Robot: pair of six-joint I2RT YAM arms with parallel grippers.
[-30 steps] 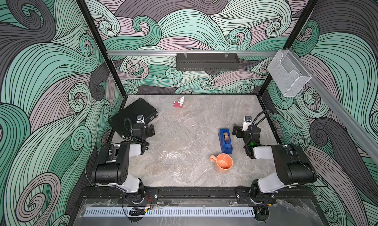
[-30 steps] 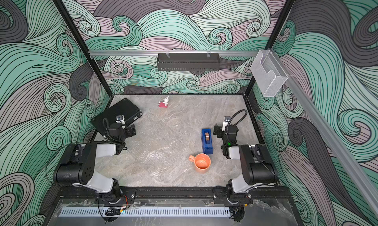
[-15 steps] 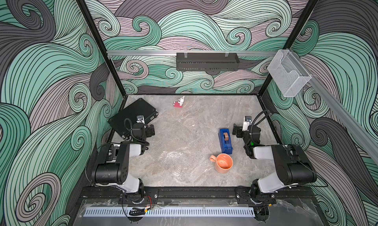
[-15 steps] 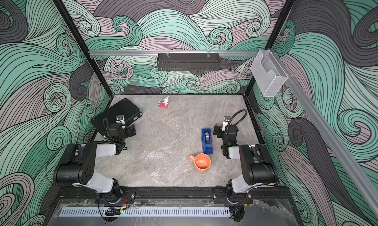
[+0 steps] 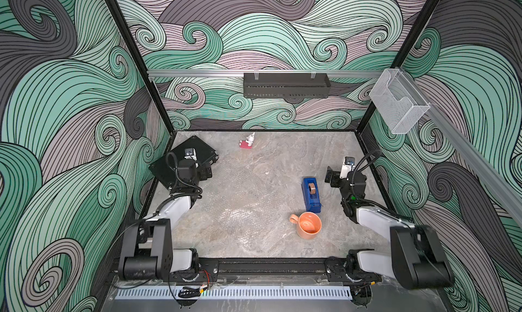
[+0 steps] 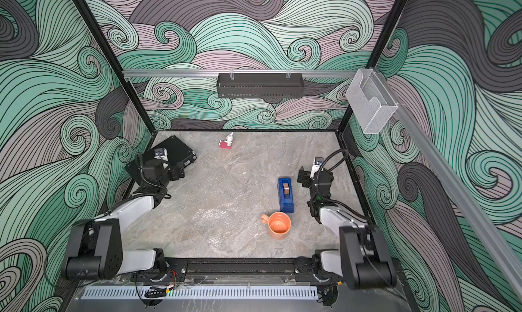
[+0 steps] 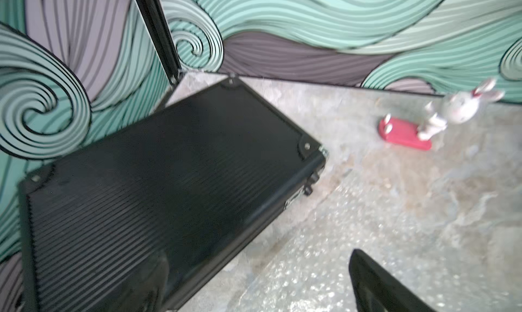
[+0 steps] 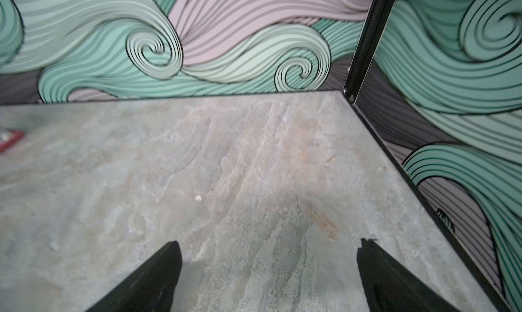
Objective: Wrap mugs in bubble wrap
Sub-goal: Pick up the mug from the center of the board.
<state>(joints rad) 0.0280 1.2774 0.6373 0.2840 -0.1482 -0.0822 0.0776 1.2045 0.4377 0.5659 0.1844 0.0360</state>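
Change since a second ago: both arms have risen; mug and dispenser in the same places
Mug (image 5: 308, 226): salmon-orange, upright on the table (image 5: 282, 158) near the front edge, right of centre, mouth up, handle toward the left arm's side, unwrapped, touched by neither gripper
Bubble wrap (image 5: 240, 203): spread flat over the table's middle, beside the mug on its handle side; whether touching the mug, cannot tell
Tape dispenser (image 5: 311, 194): blue, just behind the mug, lying front to back, between the wrap and the right arm
Right gripper (image 8: 269, 248): jaws wide apart, empty, above bare table beside the dispenser's far end
Left gripper (image 5: 207, 170): jaws wide apart, empty, one finger over the wrap's far corner, the other over the black case (image 7: 158, 189)
Black case: closed, ribbed lid, set at an angle in the far left corner
Rabbit figurine (image 5: 248, 141): white on a red base, near the back wall, well apart from the mug
Back wall: black rack (image 5: 285, 85) hung on a rail
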